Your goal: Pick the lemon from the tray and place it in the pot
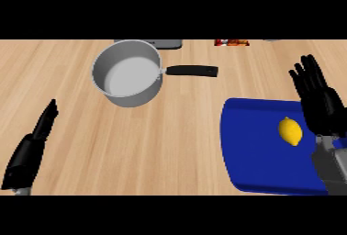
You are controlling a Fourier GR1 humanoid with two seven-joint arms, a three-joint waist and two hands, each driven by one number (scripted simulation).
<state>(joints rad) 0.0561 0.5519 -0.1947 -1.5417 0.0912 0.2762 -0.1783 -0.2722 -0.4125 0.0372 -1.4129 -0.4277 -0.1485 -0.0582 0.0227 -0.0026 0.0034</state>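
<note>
Nearest, at the counter's (102,151) near left edge: left hand (30,151), seen edge-on, fingers straight, holding nothing, at rest. Along the near right edge: blue tray (257,151), reaching past the counter's right side. On the tray's right half: lemon (291,131), lying loose, pointed ends toward near and far. Just beside the lemon, over the tray's right edge: right hand (317,98), fingers straight and spread, pointing away, nothing held, not seen touching the fruit. Farther off, toward the far left of centre: grey pot (129,73), nothing inside, black handle (193,70) pointing right. Likely risks: lemon rolling away across the tray if nudged sideways by straight fingers; pot well apart, so a long carry with chance of slipping.
</note>
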